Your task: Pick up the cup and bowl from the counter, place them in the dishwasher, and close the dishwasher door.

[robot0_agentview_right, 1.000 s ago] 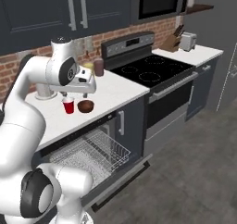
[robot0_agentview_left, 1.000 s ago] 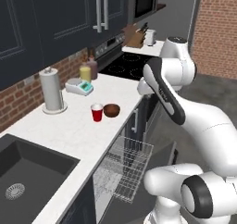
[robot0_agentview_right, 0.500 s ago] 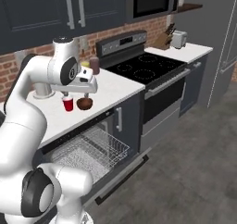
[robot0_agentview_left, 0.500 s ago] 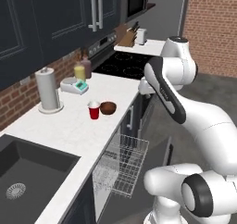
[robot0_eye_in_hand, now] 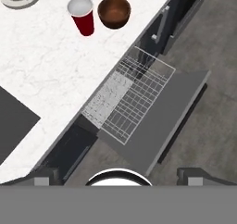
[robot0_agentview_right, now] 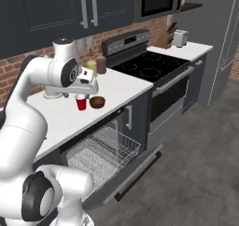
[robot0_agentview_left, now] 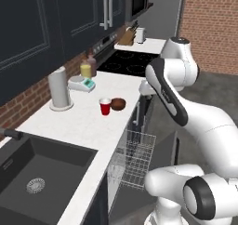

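- I have the gripper up in the air out in front of the counter, fingers spread wide apart with nothing between them.
- The cup stands upright on the counter, a little back from the front edge, white inside facing up; I see it in the hand view too.
- The bowl sits just beside the cup, on the stove side, rim up; the two look very close, and I cannot tell whether they touch. From the hand camera the bowl is nearer the counter edge than the cup.
- Behind them, toward the brick wall, stand a tall grey cylinder, a small scale and a yellow jar, well apart from the cup and bowl.
- Bare counter runs from the cup toward the sink.
- The dishwasher is open below the counter edge: its door lies flat, and the wire rack is pulled out over it.
- Open grey floor lies beyond the door's outer edge.
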Tool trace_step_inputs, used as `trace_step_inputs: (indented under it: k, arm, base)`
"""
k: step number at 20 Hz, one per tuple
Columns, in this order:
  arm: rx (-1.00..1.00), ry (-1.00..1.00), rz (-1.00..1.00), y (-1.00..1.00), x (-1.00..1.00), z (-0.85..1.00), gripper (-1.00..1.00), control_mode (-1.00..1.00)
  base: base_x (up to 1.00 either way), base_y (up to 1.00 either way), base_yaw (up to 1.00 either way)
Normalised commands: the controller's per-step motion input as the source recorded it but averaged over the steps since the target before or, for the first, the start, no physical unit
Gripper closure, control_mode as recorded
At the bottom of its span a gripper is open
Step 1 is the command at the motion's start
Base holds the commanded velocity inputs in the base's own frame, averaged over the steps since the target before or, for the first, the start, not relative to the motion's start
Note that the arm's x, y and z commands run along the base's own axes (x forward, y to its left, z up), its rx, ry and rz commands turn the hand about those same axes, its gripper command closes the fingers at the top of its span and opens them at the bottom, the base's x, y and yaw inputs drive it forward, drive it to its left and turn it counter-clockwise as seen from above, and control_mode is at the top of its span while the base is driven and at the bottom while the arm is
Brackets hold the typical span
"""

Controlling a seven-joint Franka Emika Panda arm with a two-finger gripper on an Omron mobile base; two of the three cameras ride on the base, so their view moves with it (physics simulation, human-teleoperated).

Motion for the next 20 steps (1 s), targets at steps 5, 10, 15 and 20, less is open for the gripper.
trace_step_inputs:
  k: [5,10,15,20]
  arm:
    - [0.0,0.0,0.0,0.0,0.0,0.0,-1.0,1.0]
    - [0.0,0.0,0.0,0.0,0.0,0.0,-1.0,1.0]
    - [0.0,0.0,0.0,0.0,0.0,0.0,-1.0,1.0]
    - [0.0,0.0,0.0,0.0,0.0,0.0,-1.0,1.0]
  base:
    - [0.15,0.55,-0.14]
    - [0.17,0.46,-0.14]
    - [0.25,0.46,-0.12]
    - [0.34,0.39,-0.09]
